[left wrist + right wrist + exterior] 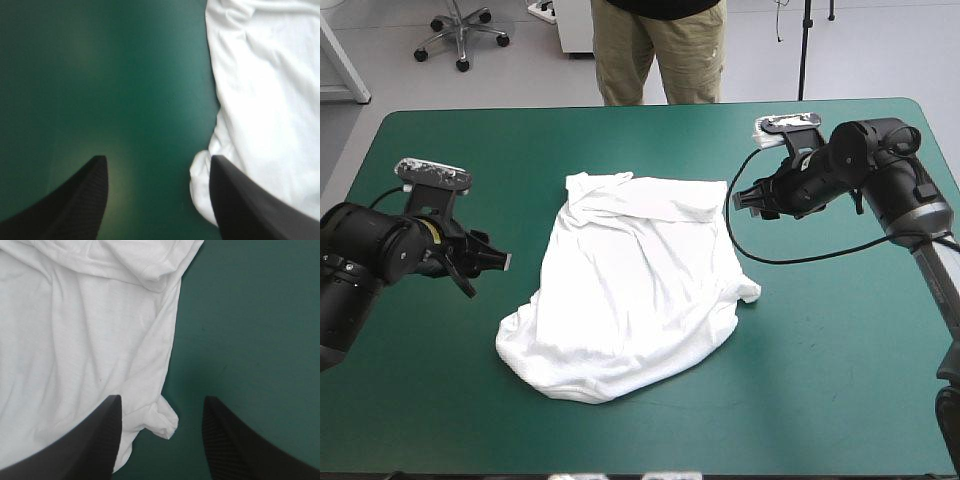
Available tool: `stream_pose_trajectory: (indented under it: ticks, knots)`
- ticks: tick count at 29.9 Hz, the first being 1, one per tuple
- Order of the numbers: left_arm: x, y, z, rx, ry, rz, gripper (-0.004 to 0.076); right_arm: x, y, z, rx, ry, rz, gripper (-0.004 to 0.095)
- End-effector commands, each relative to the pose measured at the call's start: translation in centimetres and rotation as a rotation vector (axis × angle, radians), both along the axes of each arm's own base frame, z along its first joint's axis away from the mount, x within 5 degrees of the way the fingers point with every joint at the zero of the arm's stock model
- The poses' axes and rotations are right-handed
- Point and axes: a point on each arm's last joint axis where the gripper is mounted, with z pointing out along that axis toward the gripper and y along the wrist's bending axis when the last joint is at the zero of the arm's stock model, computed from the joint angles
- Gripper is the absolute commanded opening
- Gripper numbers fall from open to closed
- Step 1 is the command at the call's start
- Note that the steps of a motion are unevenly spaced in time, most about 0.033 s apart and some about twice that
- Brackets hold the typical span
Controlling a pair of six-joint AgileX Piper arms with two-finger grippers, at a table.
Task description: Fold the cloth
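The white T-shirt (630,285) lies spread but rumpled in the middle of the teal-green table (820,390), with its far edge folded over. My left gripper (500,260) hovers open just off the shirt's left side. In the left wrist view the gripper (157,170) has bare cover between its fingers, and the T-shirt (265,100) lies beside one finger. My right gripper (745,198) hangs open above the shirt's far right corner. In the right wrist view the gripper (162,410) is over the T-shirt (80,340), with a small rolled tip of its edge between the fingers.
A person stands beyond the table's far edge (660,50), not over the top. Bare cover runs along the front and to both sides of the shirt.
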Motion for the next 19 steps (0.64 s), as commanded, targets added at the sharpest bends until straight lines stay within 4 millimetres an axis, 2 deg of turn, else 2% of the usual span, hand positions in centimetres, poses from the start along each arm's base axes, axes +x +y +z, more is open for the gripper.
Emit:
stream_pose_trajectory:
  ticks: [1, 8, 13, 19]
  knots:
    - [-0.6, -0.3, -0.4, -0.075, 0.014, 0.009, 0.0428, -1.0, -0.3, 2.3, 0.037, -0.093, 0.001, 0.0464]
    - [-0.7, -0.9, -5.5, -0.136, 0.122, 0.056, 0.0428, -1.2, -0.3, 2.3, 0.032, -0.080, 0.006, 0.0464]
    - [-1.4, -1.1, -9.3, -0.159, 0.226, 0.076, 0.0428, -1.2, -0.4, 2.3, 0.028, -0.082, 0.007, 0.0463]
    - [-2.2, -1.1, -12.8, -0.187, 0.278, 0.102, 0.0428, -1.2, -0.4, 2.3, 0.026, -0.079, 0.009, 0.0463]
